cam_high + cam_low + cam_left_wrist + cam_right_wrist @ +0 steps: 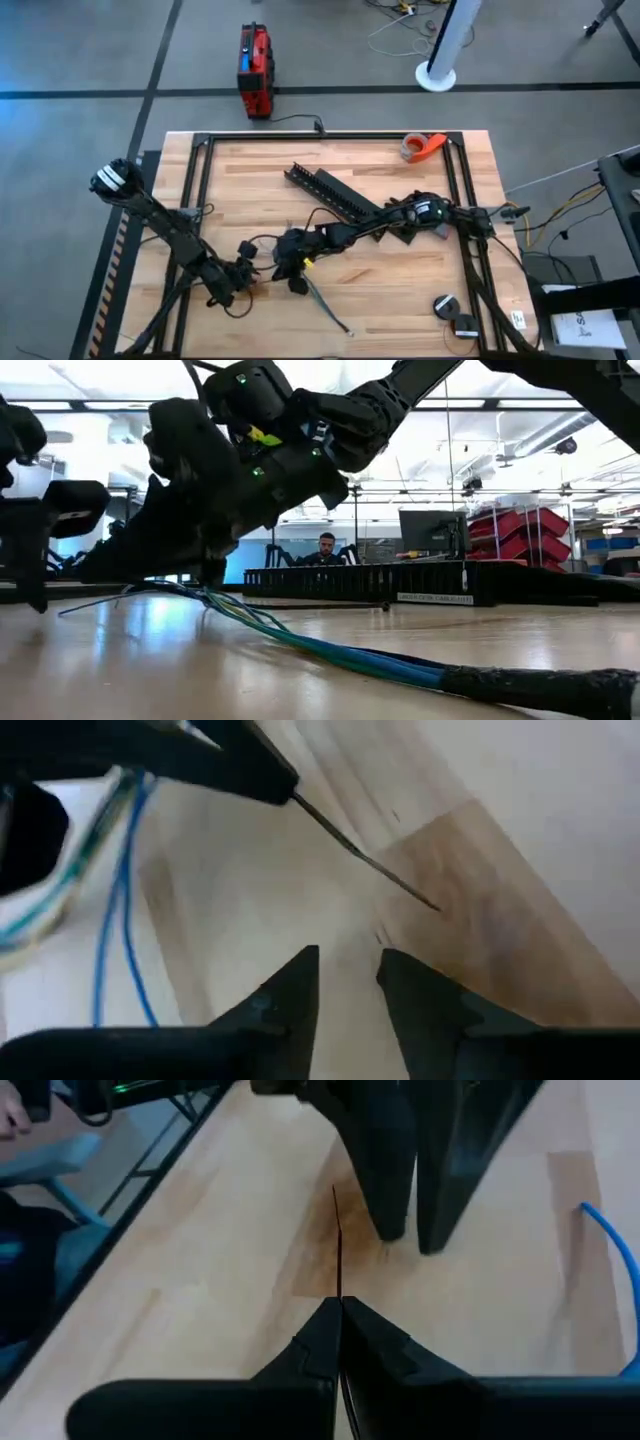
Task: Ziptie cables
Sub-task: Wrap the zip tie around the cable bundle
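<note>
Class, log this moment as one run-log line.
left gripper: open, above table | right gripper: shut on zip tie | cables: on table

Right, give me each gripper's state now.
Left gripper: open, holding nothing, just above the table.
Right gripper: shut on a thin dark strip, likely the ziptie.

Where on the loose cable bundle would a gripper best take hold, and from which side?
Probably the middle stretch of the cables, where the wires run tight together; toward one end they fan apart, the other is a thick dark stretch. Come from above, jaws straddling the bundle, since it lies flat on the table.
</note>
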`<move>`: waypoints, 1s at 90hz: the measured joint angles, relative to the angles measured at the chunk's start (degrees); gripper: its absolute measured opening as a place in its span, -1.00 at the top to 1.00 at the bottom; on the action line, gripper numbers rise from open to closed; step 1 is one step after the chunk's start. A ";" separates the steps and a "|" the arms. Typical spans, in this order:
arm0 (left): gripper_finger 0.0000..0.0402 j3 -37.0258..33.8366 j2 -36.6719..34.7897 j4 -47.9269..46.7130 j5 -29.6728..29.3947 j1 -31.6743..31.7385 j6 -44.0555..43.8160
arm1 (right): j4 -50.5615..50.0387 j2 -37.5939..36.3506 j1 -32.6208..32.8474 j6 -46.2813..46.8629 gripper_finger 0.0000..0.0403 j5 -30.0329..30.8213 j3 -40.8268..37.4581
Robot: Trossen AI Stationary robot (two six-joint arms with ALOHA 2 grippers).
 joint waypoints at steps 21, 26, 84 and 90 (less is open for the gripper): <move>0.46 0.00 0.04 11.47 -2.52 0.00 9.06 | 0.23 -0.02 0.00 -1.33 1.00 -4.24 0.04; 0.48 0.00 0.38 13.32 -2.45 0.00 11.75 | 0.62 -0.02 0.00 -1.07 1.00 -4.52 0.04; 0.63 1.07 6.12 21.00 -0.90 -0.44 18.81 | 0.56 -0.22 -0.37 0.25 1.00 -10.98 0.15; 0.63 1.45 5.53 21.00 -0.88 -0.79 19.08 | -0.62 -0.22 -0.39 0.19 1.00 -11.78 0.15</move>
